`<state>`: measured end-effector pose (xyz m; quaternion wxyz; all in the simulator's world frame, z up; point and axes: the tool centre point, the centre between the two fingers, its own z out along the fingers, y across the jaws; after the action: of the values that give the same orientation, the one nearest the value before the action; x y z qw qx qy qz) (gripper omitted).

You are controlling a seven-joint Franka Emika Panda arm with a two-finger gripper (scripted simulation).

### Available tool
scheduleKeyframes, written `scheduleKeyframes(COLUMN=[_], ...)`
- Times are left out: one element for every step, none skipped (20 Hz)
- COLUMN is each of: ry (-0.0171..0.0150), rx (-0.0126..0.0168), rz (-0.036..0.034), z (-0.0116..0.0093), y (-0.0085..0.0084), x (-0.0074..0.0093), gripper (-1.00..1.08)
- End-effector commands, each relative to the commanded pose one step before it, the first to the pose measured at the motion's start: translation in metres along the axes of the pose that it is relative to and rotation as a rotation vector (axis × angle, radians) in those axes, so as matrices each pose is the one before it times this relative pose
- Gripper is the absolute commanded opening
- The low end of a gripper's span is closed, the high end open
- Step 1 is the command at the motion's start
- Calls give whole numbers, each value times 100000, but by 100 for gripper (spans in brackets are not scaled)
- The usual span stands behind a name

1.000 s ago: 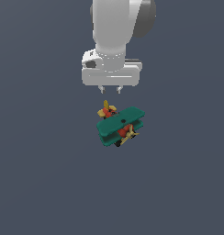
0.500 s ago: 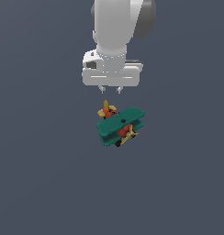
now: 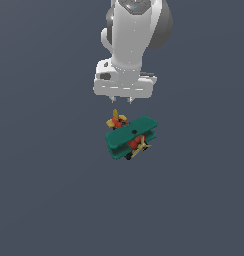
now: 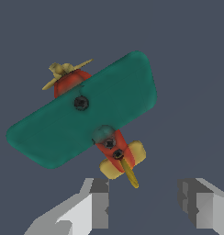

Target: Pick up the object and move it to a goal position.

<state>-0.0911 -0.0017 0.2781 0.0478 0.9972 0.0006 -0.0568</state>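
Nothing done yet. Toy biplane (image 3: 131,138) sits untouched on the grey surface (image 3: 44,200), mid-scene in the exterior view. Pincer (image 3: 121,100) hangs just on its far side, apart from it, jaws spread and empty; wrist view shows the fingers (image 4: 99,202) beside the yellow tail. Still left: line up over the plane, descend, clamp, lift, carry. No goal marker visible.

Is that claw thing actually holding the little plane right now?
No. The gripper holds nothing: its fingers are spread apart, clear of the toy biplane.
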Motion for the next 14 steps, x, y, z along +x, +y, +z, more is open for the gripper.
scheduleKeyframes(ry=[-2140, -929, -955, -964, -938, -912, -883, -854, -828, -799, -770, -741, -711, -682], rx=[-2946, -1355, -1442, -1509, -1525, -1541, -1554, -1566, -1581, -1595, -1606, -1618, -1630, -1641], rz=[-279, -119, -126, -132, -133, -134, -135, -135, -135, -136, -136, -135, -135, -135], z=[749, 330, 343, 350, 345, 340, 335, 329, 324, 318, 312, 307, 301, 295], y=[-167, -74, -78, -82, -82, -83, -82, -82, -83, -83, -83, -83, -83, -84], x=[-392, -170, -176, -178, -175, -170, -167, -163, -159, -156, -152, -148, -145, -141], gripper=[28, 28, 28, 28, 28, 28, 28, 28, 28, 28, 28, 28, 28, 28])
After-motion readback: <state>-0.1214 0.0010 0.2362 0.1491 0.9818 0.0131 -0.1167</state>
